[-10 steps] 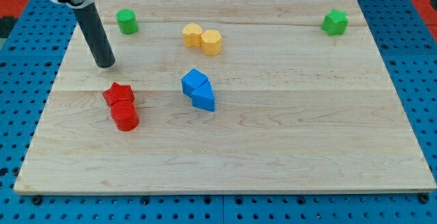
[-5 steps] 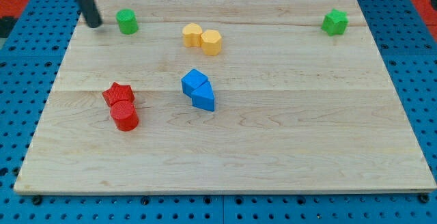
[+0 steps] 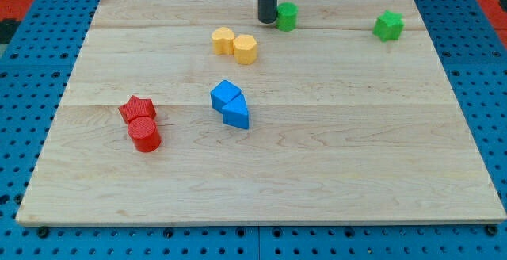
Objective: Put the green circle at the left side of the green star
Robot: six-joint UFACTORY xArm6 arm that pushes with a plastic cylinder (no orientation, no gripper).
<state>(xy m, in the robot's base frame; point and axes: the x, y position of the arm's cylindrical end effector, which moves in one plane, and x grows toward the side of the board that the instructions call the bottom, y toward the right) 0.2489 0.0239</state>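
The green circle (image 3: pixel 287 16) sits near the view's top, right of centre. My tip (image 3: pixel 267 20) stands directly at its left side, touching or nearly touching it. The green star (image 3: pixel 388 25) lies at the view's top right, well to the right of the circle, with bare wood between them.
Two yellow blocks (image 3: pixel 235 44) lie side by side below and left of my tip. Two blue blocks (image 3: pixel 230 104) touch at the board's middle. A red star (image 3: pixel 137 108) and a red cylinder (image 3: pixel 145 134) touch at the left. The wooden board (image 3: pixel 356 173) rests on a blue pegboard.
My tip swept from the top left to the right along the top edge. The green circle moved with it from the top left to right of centre, closer to the green star.
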